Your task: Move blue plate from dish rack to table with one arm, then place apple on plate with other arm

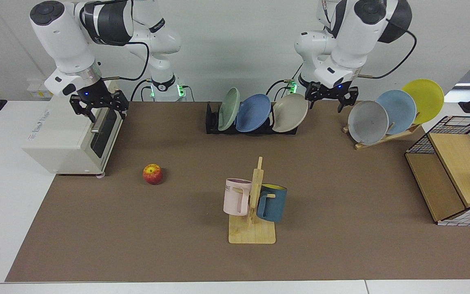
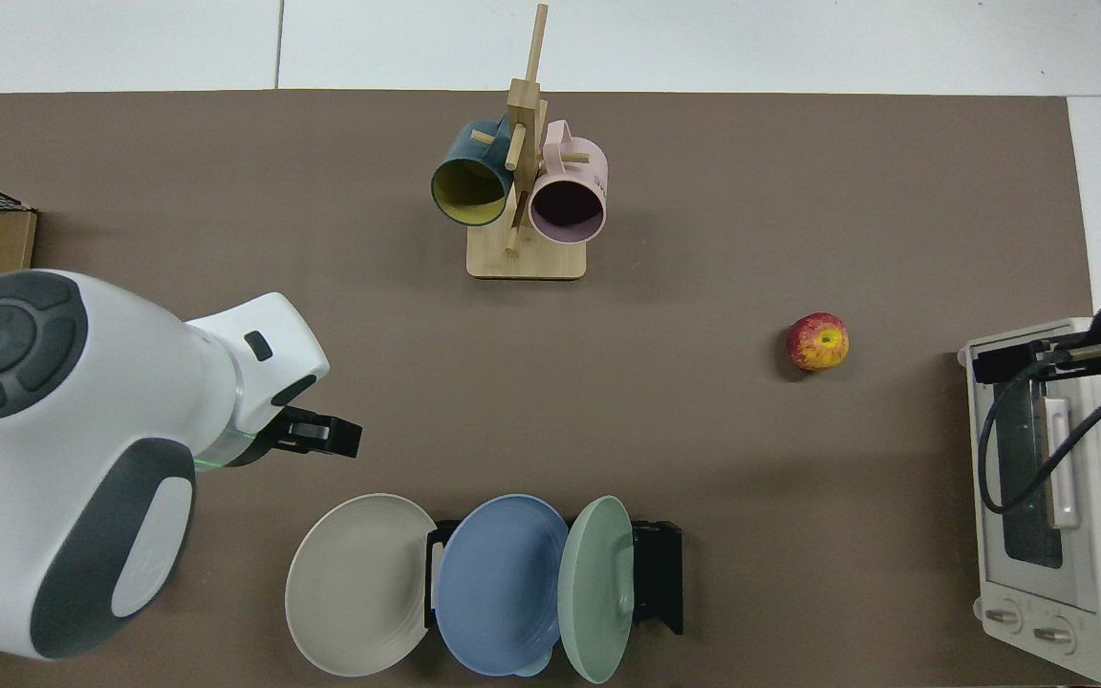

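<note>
1. Left gripper (image 1: 328,99), fingers apart, nothing held, hangs near the beige plate (image 1: 289,112) at the dish rack (image 1: 211,118); prob. lining up.
2. Blue plate (image 1: 253,112) stands slotted mid-rack, btwn green plate (image 1: 229,108) and beige, so tight access.
3. Right gripper (image 1: 99,107) waits over toaster oven (image 1: 61,136), looks apart.
4. Apple (image 1: 152,174) on table (image 1: 341,196), well apart from the rack.

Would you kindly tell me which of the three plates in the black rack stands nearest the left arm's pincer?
The beige plate, at the black rack's end toward the left pincer; the blue plate and green plate stand farther along.
</note>
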`<action>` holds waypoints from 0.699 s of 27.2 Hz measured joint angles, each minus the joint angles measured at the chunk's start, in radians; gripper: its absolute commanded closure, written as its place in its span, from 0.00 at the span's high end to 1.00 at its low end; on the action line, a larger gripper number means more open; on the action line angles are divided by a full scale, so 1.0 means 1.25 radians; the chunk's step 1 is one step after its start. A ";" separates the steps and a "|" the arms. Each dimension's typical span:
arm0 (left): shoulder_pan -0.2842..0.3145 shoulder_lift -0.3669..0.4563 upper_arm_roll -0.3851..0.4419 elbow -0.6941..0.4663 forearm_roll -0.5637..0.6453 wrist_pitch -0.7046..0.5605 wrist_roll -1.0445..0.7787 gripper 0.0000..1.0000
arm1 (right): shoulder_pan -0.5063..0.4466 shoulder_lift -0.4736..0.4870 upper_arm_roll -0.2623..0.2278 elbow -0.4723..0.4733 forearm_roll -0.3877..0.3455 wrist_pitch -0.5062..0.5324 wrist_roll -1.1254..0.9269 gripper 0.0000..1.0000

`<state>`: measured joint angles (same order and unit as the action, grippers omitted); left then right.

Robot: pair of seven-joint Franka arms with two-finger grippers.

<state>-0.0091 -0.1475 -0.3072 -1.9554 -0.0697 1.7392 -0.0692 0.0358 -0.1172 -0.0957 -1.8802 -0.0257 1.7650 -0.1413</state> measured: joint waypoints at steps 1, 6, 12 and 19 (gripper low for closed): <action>0.000 -0.008 -0.003 -0.021 -0.018 0.007 -0.001 1.00 | 0.000 0.000 0.001 0.000 0.000 0.000 0.007 1.00; 0.000 -0.044 -0.021 -0.102 -0.082 0.039 0.012 1.00 | -0.001 0.000 -0.001 0.000 0.000 0.002 0.014 1.00; -0.002 -0.059 -0.089 -0.183 -0.138 0.110 0.015 1.00 | -0.002 0.000 -0.005 0.000 0.000 0.004 0.017 1.00; -0.004 -0.056 -0.138 -0.266 -0.230 0.169 0.039 1.00 | -0.002 0.000 -0.003 0.000 0.000 0.027 0.017 1.00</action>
<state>-0.0140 -0.2173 -0.4795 -2.2881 -0.3575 1.9499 -0.0207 0.0331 -0.1172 -0.0997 -1.8802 -0.0259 1.7986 -0.1203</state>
